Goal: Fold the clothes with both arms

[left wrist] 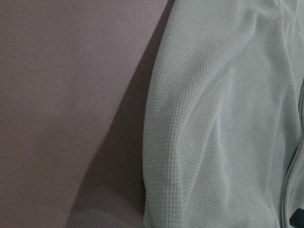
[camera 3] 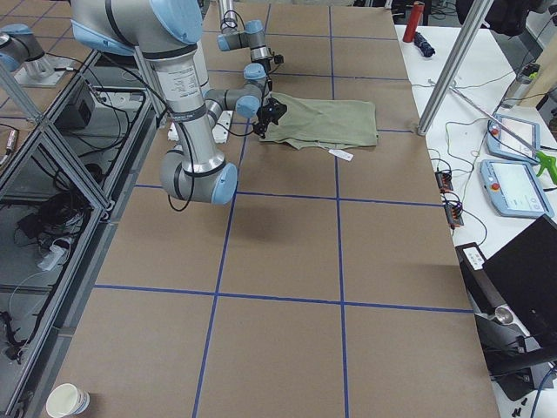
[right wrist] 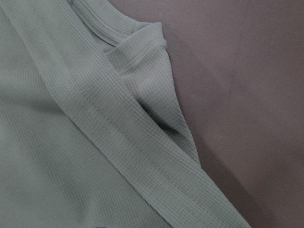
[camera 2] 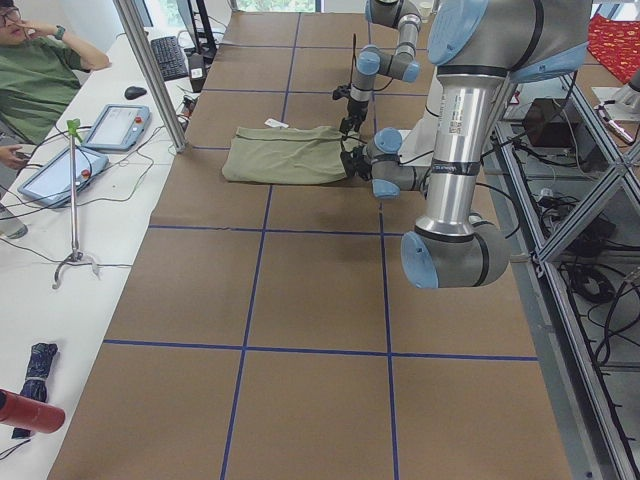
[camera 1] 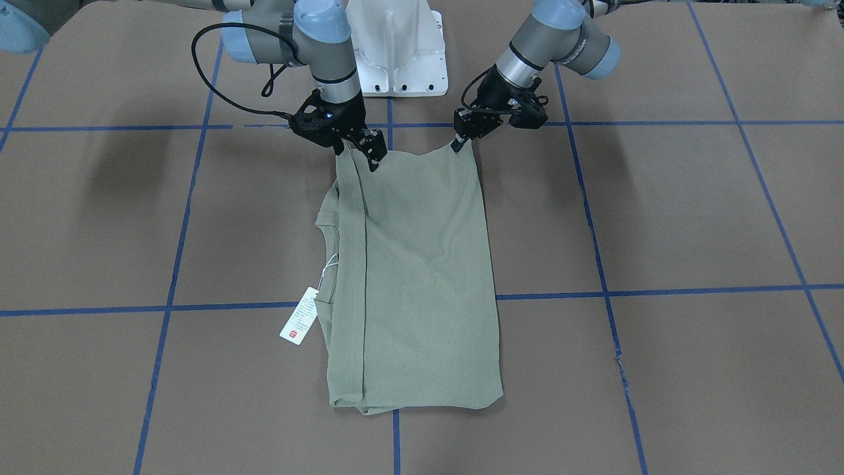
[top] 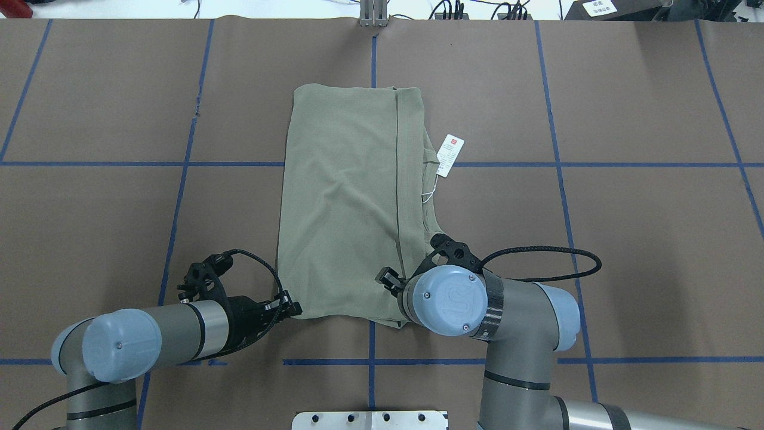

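Holding the green shirt [camera 1: 422,277] at frame top, my left gripper [camera 1: 458,144] and right gripper [camera 1: 370,155] pinch its two corners.

A brown table cover [top: 627,251] is marked into squares by blue tape lines [top: 561,179]. A white pedestal base [camera 1: 395,46] stands at its robot-side edge. In the exterior left view, a person in a green top [camera 2: 35,75] sits at a white side bench with two tablet-like pendants [camera 2: 52,172], a keyboard [camera 2: 168,56] and a mouse [camera 2: 135,92]. A red cylinder [camera 2: 28,412] lies at the bench's near end. In the exterior right view, a paper cup [camera 3: 68,401] stands at the near corner and a dark laptop [camera 3: 522,279] sits at the right
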